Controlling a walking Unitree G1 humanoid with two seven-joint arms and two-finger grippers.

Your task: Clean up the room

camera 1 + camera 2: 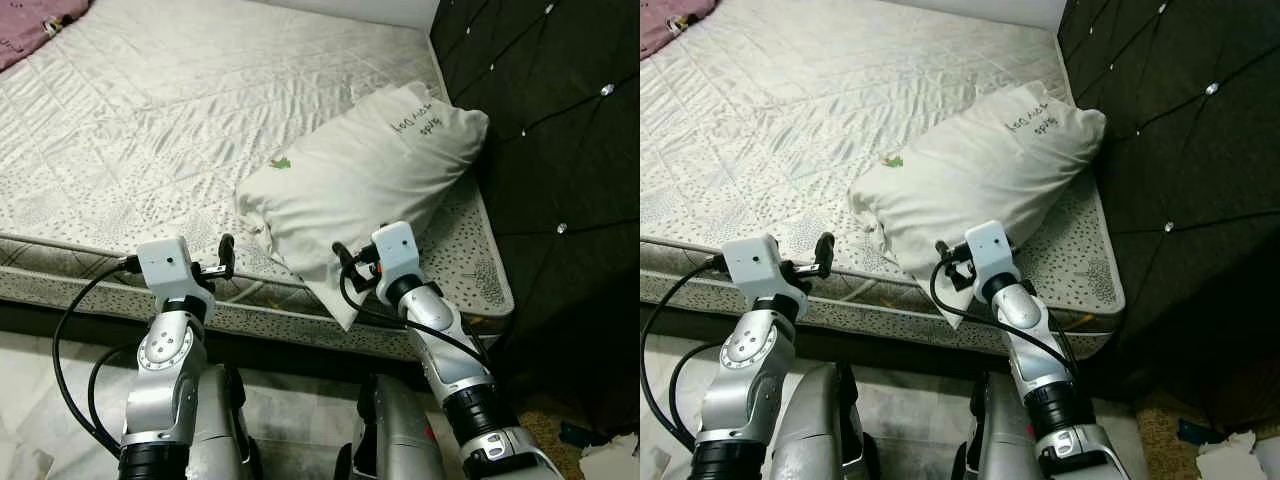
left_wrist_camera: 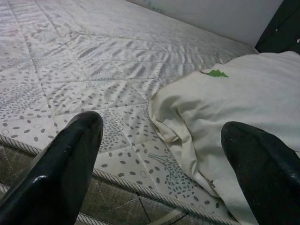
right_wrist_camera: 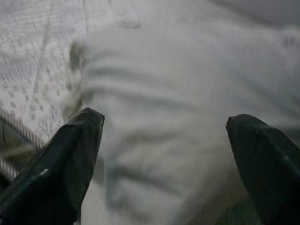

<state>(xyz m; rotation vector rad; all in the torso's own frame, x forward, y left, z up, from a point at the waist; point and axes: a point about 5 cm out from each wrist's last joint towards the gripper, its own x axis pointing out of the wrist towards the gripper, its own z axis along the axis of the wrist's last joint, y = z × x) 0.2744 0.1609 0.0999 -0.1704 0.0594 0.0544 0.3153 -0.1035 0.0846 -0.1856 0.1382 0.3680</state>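
A white pillow (image 1: pixel 370 180) with a small green mark and some handwriting lies on the bare quilted mattress (image 1: pixel 150 110), close to the headboard. One corner of it hangs over the mattress's front edge. My right gripper (image 3: pixel 164 117) is open right in front of that overhanging corner, one finger on either side of the pillow's end and nothing clamped. My left gripper (image 2: pixel 161 124) is also open, hovering at the mattress edge just left of the pillow, and holds nothing.
A dark tufted headboard (image 1: pixel 560 130) stands along the right side. A purple cloth (image 1: pixel 30 25) lies at the far left of the bed. Crumpled white paper (image 1: pixel 610 460) sits on the floor at the lower right. Tiled floor runs below the bed's front edge.
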